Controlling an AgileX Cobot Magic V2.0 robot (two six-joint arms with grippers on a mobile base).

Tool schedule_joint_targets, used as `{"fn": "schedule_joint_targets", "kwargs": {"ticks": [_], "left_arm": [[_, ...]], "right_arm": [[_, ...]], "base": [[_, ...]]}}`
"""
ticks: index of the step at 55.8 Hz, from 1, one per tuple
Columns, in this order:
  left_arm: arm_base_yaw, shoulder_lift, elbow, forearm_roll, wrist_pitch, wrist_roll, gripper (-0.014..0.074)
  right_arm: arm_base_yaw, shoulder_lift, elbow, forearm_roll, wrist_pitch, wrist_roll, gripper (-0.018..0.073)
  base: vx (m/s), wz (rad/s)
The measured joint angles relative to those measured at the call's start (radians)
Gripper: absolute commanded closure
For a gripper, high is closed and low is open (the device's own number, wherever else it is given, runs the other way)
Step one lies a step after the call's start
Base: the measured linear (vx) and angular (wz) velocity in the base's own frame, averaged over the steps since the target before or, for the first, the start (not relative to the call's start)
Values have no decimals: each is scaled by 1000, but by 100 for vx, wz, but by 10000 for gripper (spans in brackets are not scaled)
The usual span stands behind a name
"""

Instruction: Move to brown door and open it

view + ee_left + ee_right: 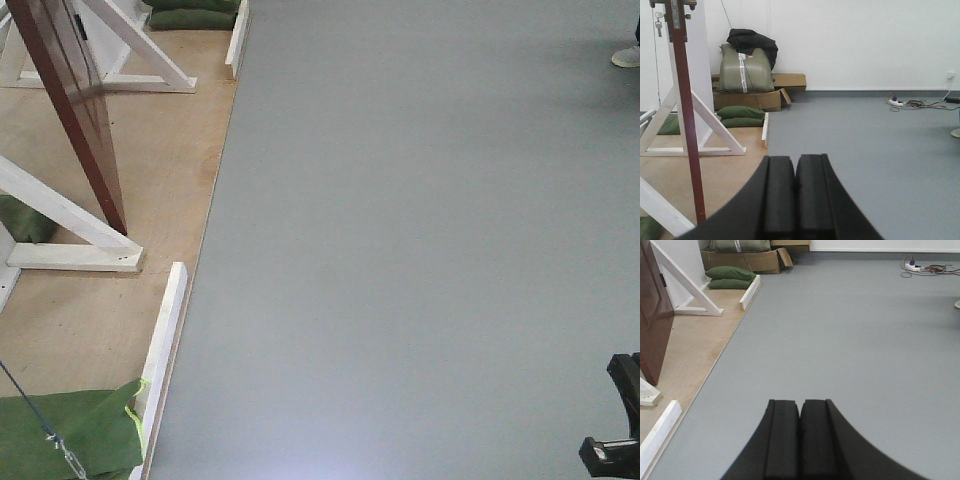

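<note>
The brown door [70,95] stands swung out at the upper left of the front view, held in a white wooden frame [80,230] on a plywood base. In the left wrist view I see the door edge-on [687,125], with keys [658,25] hanging near its top. In the right wrist view its panelled face [652,315] shows at the left edge. My left gripper [795,162] is shut and empty, pointing over the grey floor. My right gripper [800,405] is shut and empty too; part of that arm [615,420] shows at the lower right of the front view.
Green sandbags [70,430] weigh down the plywood base [165,170]; more sandbags [740,116] lie by its far end. Cardboard boxes and a grey bag [745,67] stand against the white wall. A power strip with cables [910,103] lies on the grey floor. A shoe [627,57] is at the far right.
</note>
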Motion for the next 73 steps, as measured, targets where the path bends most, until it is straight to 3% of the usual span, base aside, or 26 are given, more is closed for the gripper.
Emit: {"fn": "schedule_joint_targets", "kwargs": {"ticks": [73], "left_arm": [[0, 0, 0, 0, 0, 0, 460]], "right_arm": [[0, 0, 0, 0, 0, 0, 559]], "base": [[3, 1]]}}
